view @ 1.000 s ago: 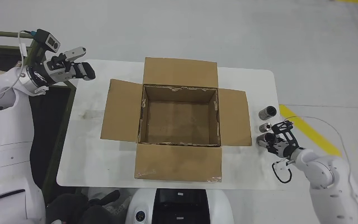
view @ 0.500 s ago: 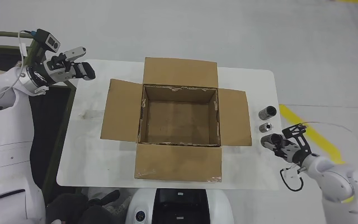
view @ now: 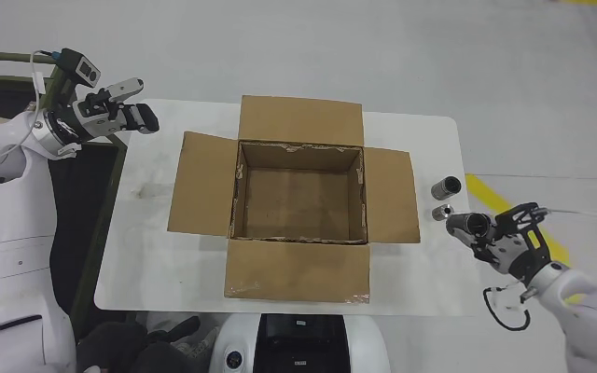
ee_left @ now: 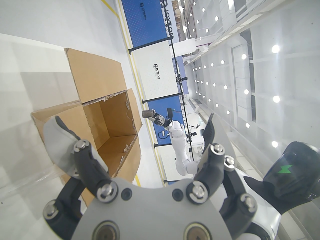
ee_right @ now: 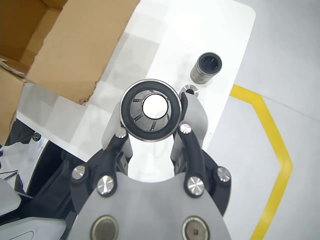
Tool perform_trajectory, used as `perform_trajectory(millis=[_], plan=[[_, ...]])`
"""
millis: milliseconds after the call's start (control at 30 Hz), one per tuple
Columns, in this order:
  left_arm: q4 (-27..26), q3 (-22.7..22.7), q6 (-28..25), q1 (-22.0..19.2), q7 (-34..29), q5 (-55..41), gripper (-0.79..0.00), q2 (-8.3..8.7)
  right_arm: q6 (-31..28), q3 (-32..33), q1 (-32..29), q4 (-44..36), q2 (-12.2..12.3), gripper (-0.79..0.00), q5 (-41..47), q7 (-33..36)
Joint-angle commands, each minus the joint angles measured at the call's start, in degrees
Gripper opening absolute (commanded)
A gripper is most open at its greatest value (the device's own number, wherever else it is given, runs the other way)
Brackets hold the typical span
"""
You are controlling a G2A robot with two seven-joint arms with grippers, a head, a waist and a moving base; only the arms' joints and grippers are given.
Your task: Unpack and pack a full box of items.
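Observation:
An open cardboard box (view: 300,119) stands empty in the middle of the white table (view: 140,261). My right gripper (view: 478,227) hangs over the table's right edge, shut on a hollow metal bearing sleeve (view: 464,223); the right wrist view looks down through that sleeve (ee_right: 130,123) between the fingers (ee_right: 186,106). On the table beside it lie a second bearing sleeve (view: 446,187) (ee_right: 206,67) and a small metal cylinder (view: 440,213) (ee_right: 191,91). My left gripper (view: 140,104) (ee_left: 132,126) is open and holds nothing, above the table's far left corner, facing the box (ee_left: 100,76).
A dark cart (view: 84,214) stands against the table's left side. A yellow floor line (view: 494,200) runs past the right edge. The box's four flaps lie spread out flat, with the right flap (ee_right: 82,38) close to the loose parts.
My right gripper has risen off the table with the bearing sleeve and drawn back to the right, over the table edge. The left arm has not moved.

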Motion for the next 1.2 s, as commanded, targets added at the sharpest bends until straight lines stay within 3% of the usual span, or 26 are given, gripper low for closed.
perform_trajectory(millis=[0,167,400,767,1167], plan=[[0.0,0.0,0.0,0.0,0.0,0.0,0.0,0.0,-0.1,0.6,-0.3,-1.9,0.0,-0.785,0.3,0.0],[0.0,0.0,0.0,0.0,0.0,0.0,0.0,0.0,-0.4,0.1,1.1,-5.9,0.3,-0.785,0.6,0.8],[0.0,0.0,0.0,0.0,0.0,0.0,0.0,0.0,0.9,-6.7,7.6,-7.5,0.9,-0.785,0.4,3.9],[0.0,0.0,0.0,0.0,0.0,0.0,0.0,0.0,4.4,-26.3,22.6,-5.5,0.8,-0.785,-3.7,7.4],[0.0,0.0,0.0,0.0,0.0,0.0,0.0,0.0,9.2,-48.1,42.1,2.7,-1.5,-0.785,-5.6,10.8]])
